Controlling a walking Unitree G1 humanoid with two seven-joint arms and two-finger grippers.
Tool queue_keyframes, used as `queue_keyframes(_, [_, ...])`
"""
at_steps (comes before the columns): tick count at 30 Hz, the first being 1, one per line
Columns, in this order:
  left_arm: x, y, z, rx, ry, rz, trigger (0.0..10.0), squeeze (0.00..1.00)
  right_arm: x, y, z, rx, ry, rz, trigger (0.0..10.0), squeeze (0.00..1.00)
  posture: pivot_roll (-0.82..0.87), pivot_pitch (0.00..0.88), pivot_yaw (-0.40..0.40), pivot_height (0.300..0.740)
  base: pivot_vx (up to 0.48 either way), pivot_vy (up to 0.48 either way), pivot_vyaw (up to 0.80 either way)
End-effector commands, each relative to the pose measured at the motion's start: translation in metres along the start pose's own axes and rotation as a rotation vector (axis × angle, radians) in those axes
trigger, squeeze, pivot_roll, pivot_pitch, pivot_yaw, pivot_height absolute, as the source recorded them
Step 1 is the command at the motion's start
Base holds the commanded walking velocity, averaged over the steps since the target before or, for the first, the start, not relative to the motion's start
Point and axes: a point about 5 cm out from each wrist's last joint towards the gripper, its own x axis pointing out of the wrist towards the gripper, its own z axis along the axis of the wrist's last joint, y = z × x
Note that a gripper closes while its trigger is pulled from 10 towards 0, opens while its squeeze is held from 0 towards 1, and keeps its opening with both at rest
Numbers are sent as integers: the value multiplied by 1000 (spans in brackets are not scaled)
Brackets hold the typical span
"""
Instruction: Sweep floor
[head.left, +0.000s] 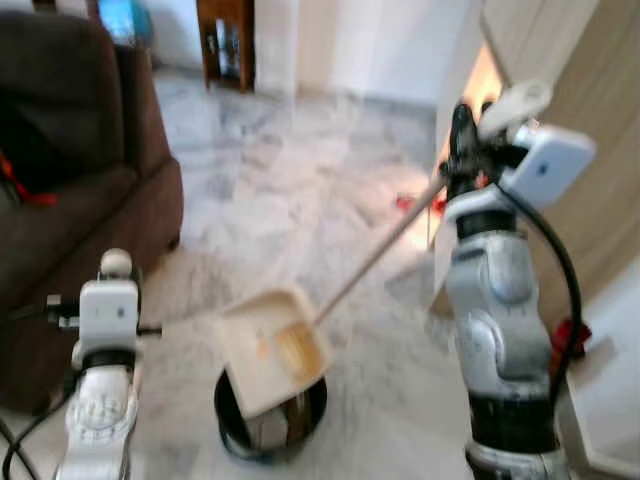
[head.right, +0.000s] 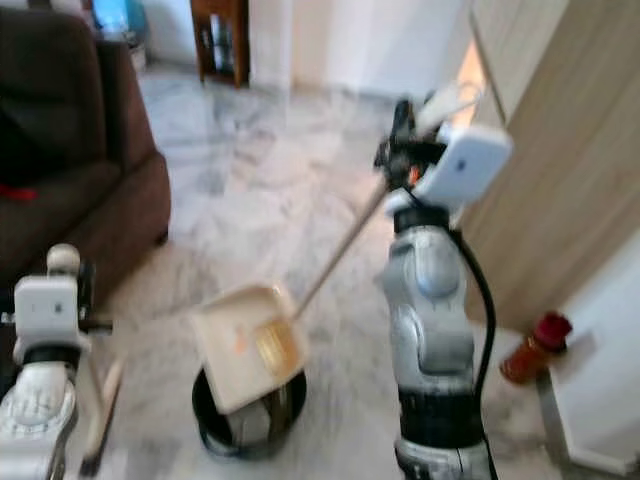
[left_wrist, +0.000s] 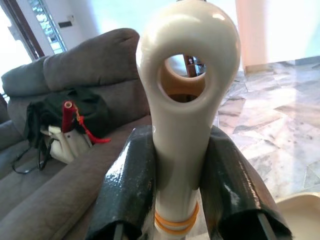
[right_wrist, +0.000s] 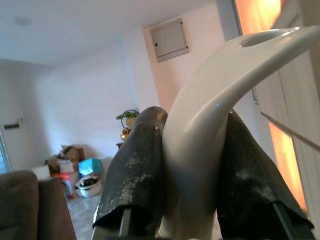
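The right gripper (right_wrist: 192, 200) has its fingers clenched on the dustpan (head.left: 272, 348) handle, holding the pan tipped over the black bin (head.left: 270, 420) on the near floor. The left gripper (left_wrist: 182, 200) grips the broom (left_wrist: 186, 100) handle. It looks like the emptying step; next, tilt further so the sweepings slide in.
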Motion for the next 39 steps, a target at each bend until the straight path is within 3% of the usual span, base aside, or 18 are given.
queue_keyframes(1, [2, -3, 15, 0, -79, -6, 10000, 0, 2, -7, 13, -14, -61, -26, 10000, 0, 33, 0, -32, 740, 0, 0, 0])
queue_keyframes(14, [3, -3, 16, -2, -80, -7, 10000, 0, -1, 7, 14, 5, -73, 38, 10000, 0, 32, 0, -30, 740, 0, 0, 0])
queue_keyframes(20, [3, -3, 16, -5, -82, -10, 10000, 0, -3, 25, 15, -36, -103, 98, 10000, 0, 33, 0, -30, 740, 0, 0, 0])
queue_keyframes(24, [3, -4, 16, -5, -86, -15, 10000, 0, -7, 42, 20, -154, -182, 175, 10000, 0, 34, 0, -28, 740, 0, 0, 0])
queue_keyframes(26, [3, -4, 16, -4, -87, -16, 10000, 0, -8, 44, 21, -156, -186, 179, 10000, 0, 34, 0, -28, 740, 0, 0, 0])
queue_keyframes(39, [4, -6, 19, 1, -103, -28, 10000, 0, -22, 79, 26, 18, -217, 189, 10000, 0, 37, 0, -26, 740, 0, 0, 0])
